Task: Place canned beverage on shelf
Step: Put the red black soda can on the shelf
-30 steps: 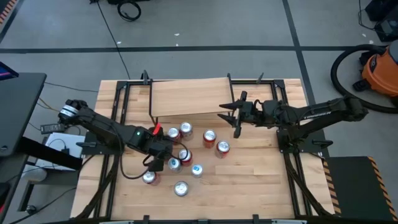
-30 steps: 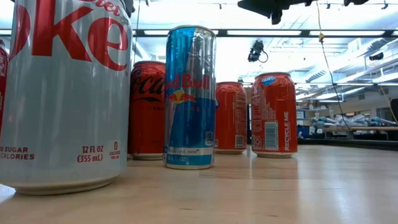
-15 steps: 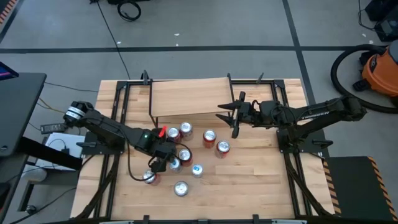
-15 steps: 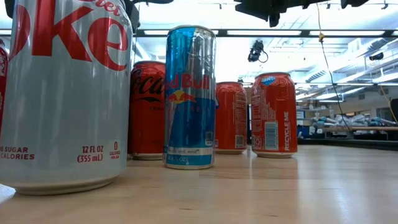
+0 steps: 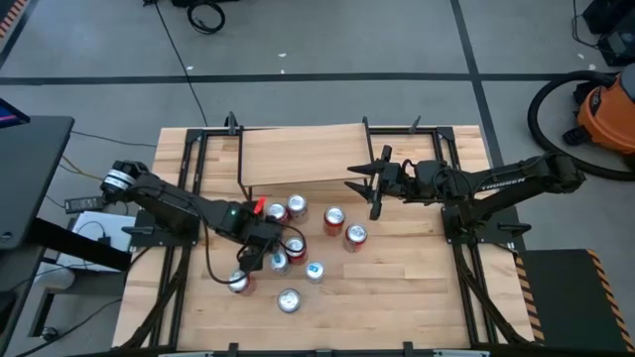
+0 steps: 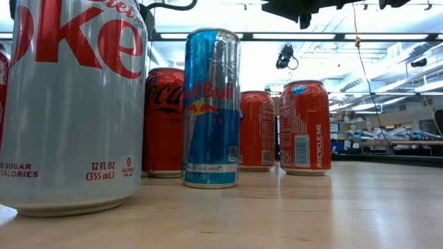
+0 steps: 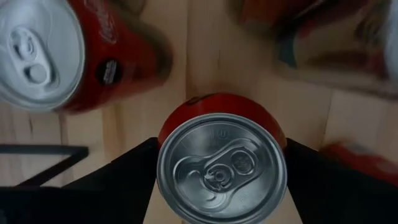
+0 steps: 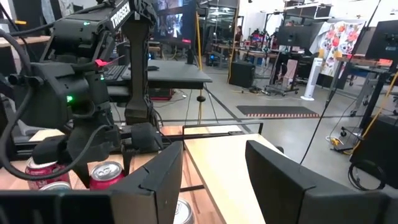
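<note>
The wooden table (image 5: 417, 273) carried the shelf (image 5: 303, 154) at its far middle, a light-wood board on thin black legs, with nothing seen on top of it. The left arm (image 5: 179, 205) reached in from the left edge toward the cluster of cans just near of the shelf, and the left gripper (image 5: 266, 252) sat low over that cluster. In the left wrist view its two dark fingers (image 7: 118, 180) stood spread on either side of a red can (image 7: 221, 167), close against its sides; whether they pressed it could not be told. That can stood upright on the table, among the other cans, just beside a second red can (image 7: 46, 53). The right arm (image 5: 496, 183) hung above the shelf's right end, and the right gripper (image 5: 369, 185) had its fingers part open, holding nothing. Nearest the low camera stood a large silver can (image 6: 69, 104), then a slim blue can (image 6: 211, 107).
</note>
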`<state>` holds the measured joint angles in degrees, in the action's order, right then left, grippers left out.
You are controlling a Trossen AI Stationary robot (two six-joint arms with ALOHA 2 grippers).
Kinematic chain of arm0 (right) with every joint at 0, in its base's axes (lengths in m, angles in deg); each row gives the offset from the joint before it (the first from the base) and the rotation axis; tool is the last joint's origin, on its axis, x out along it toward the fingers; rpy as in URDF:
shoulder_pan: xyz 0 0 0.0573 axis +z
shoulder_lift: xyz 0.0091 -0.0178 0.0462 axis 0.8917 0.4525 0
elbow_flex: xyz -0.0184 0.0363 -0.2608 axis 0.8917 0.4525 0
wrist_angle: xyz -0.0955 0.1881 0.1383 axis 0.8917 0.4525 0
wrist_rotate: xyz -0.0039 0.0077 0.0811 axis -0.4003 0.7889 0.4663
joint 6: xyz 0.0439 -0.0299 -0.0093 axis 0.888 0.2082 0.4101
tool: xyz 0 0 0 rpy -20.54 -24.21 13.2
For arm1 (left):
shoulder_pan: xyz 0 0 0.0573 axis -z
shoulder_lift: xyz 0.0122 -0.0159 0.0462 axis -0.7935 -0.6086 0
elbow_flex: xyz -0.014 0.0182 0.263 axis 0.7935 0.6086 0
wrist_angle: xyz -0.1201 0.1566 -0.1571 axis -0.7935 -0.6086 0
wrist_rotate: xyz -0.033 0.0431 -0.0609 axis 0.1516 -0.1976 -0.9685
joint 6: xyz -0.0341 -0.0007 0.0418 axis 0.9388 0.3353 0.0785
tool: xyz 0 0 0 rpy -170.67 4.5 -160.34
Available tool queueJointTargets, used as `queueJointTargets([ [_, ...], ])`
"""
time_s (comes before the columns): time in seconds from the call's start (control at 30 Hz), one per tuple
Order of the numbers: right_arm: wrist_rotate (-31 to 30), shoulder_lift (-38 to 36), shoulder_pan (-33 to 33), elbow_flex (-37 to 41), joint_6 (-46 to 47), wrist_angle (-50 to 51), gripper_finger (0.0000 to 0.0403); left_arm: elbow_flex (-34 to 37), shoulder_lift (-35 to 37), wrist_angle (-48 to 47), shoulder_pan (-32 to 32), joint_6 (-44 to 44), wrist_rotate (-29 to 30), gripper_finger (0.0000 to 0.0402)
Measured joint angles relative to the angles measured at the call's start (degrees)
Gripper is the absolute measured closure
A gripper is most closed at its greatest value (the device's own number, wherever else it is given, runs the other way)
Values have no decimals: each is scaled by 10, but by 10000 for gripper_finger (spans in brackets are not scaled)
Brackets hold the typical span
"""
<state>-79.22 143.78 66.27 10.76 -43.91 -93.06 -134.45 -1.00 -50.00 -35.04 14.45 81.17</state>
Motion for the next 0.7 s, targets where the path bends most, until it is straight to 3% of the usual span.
queueJointTargets([
  [0.17, 0, 0, 0, 0, -4, -4, 218, -34, 6, -52, -10, -16, -5, 94],
  [0.43, 0, 0, 0, 0, -6, -3, 218, -153, 7, -165, -31, -50, -4, 94],
  [0.7, 0, 0, 0, 0, -5, -3, 218, -254, 7, -238, -96, -96, 11, 94],
])
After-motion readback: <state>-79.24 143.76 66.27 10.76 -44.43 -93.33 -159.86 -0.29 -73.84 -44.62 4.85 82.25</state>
